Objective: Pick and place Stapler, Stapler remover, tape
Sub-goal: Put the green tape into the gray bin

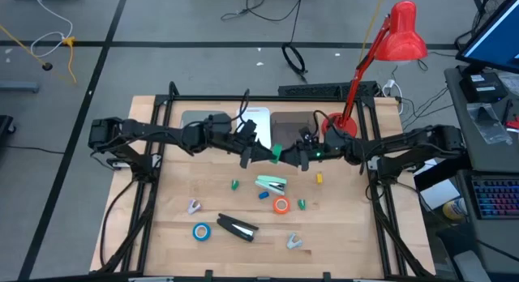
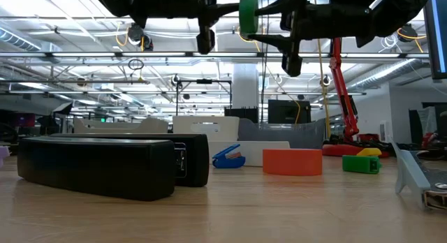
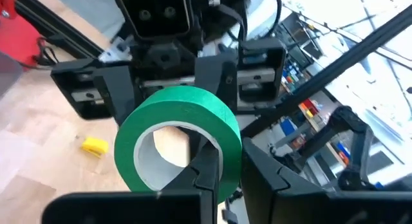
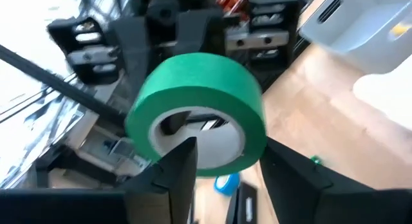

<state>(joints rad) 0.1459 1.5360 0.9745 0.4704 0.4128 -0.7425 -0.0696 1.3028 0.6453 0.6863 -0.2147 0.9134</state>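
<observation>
A: Holding the green tape (image 1: 276, 155) in the air above the middle of the table (image 1: 178, 209), the left tool (image 1: 261, 155) has 1 finger through the roll's pale core and the other outside its wall, clamped on it.

B: And the right tool (image 1: 290, 156)?

A: It faces the left one from the other side of the roll. In the right wrist view its fingers (image 4: 172, 176) stand spread, 1 under the core and 1 out past the green wall, so it looks released rather than pinching.

B: Where are the other rolls?

A: The orange-red tape (image 1: 280, 205) lies flat near the table's middle, and the blue tape (image 1: 201, 231) lies flat toward the front left. I cannot find the yellow roll.

B: Staplers?

A: A black stapler (image 1: 237, 227) lies just right of the blue roll. A pale green stapler (image 1: 272, 184) lies nearer the middle, just behind the orange-red roll.

B: Anything at the back?

A: 3 bins (image 1: 203, 120) side by side, and a red desk lamp (image 1: 397, 35) at the back right corner.
</observation>
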